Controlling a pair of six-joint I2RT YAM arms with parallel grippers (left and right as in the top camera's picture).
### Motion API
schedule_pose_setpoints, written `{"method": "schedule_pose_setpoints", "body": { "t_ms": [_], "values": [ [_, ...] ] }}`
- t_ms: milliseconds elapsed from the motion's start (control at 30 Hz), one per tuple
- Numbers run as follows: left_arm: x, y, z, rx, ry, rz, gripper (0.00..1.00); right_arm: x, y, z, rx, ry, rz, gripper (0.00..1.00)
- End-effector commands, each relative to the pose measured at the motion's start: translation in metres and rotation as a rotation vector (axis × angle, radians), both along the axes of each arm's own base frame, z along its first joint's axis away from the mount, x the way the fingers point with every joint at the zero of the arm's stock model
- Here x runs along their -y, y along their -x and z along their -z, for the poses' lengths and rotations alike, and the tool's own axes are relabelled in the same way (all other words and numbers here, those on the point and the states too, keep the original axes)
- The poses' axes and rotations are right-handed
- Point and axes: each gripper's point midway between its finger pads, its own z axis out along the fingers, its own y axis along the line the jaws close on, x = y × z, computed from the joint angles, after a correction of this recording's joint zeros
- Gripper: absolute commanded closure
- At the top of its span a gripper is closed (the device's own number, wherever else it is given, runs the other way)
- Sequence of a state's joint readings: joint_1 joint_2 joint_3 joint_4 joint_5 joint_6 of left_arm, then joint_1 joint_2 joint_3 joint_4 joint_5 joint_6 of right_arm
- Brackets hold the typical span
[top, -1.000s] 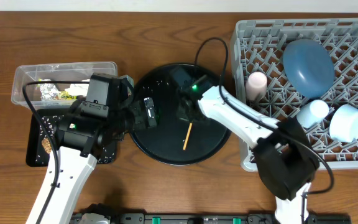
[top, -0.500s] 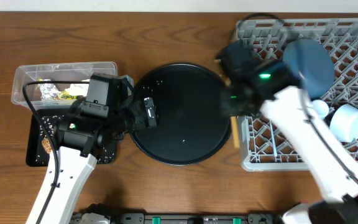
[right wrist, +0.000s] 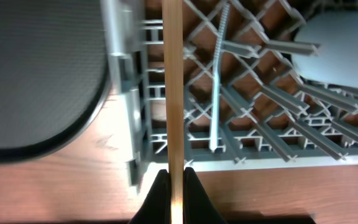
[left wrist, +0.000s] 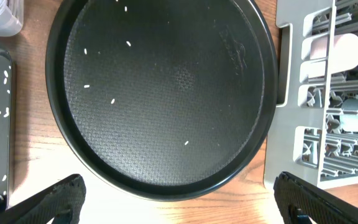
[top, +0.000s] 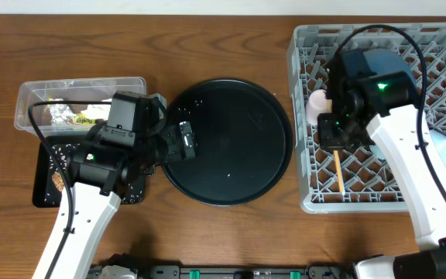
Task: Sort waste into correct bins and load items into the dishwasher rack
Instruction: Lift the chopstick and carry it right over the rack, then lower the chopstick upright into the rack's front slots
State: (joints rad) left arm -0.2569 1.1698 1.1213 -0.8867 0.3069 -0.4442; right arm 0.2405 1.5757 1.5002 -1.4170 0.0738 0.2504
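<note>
Right gripper (right wrist: 174, 177) pinches the chopstick (right wrist: 173, 93) over the rack (top: 304, 198), just inside its left wall; let go crooked and it could slip through the lattice; left gripper (top: 184, 139) gapes wide, empty

Place: a robot test bench laid out with kitchen things
Surface: bare wooden table (top: 207, 46)
Machines: two white-and-black robot arms (top: 416, 170) reaching over it
Kitchenware: grey dish rack (top: 355, 205), round black tray (top: 231, 147), pink cup (top: 318, 101)
Waste: clear tub (top: 23, 101) at the table's left
</note>
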Motion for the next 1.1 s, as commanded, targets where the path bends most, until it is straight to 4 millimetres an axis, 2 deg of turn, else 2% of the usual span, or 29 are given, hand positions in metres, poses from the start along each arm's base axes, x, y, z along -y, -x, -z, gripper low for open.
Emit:
{"method": "schedule_pose_setpoints", "body": {
  "t_ms": [0,200,500,700,833,900,933,1067],
  "values": [
    [-0.003,-0.001,0.002,0.001,-0.016,-0.003,0.02,0.019,0.002,0.014,-0.028,0.022,0.033,0.99],
    [-0.003,-0.001,0.002,0.001,-0.016,-0.003,0.02,0.033,0.000,0.043,-0.036,0.030,-0.011,0.99],
    [-0.003,-0.001,0.002,0.001,-0.016,-0.003,0.02,0.036,-0.013,0.078,0.025,0.040,-0.027,0.99],
    [-0.003,-0.001,0.002,0.001,-0.016,-0.002,0.02,0.052,-0.013,0.088,0.039,0.114,0.021,0.99],
    [-0.003,-0.001,0.002,0.001,-0.016,-0.003,0.02,0.052,-0.014,0.089,0.045,0.115,0.021,0.99],
    [-0.003,-0.001,0.002,0.001,-0.016,-0.003,0.02,0.052,-0.015,0.089,0.047,0.115,0.021,0.93],
    [-0.003,-0.001,0.002,0.001,-0.016,-0.003,0.02,0.052,-0.015,0.089,0.050,0.114,0.021,0.82],
    [-0.003,-0.001,0.002,0.001,-0.016,-0.002,0.02,0.051,-0.021,0.088,0.074,0.109,0.022,0.60]
  ]
}}
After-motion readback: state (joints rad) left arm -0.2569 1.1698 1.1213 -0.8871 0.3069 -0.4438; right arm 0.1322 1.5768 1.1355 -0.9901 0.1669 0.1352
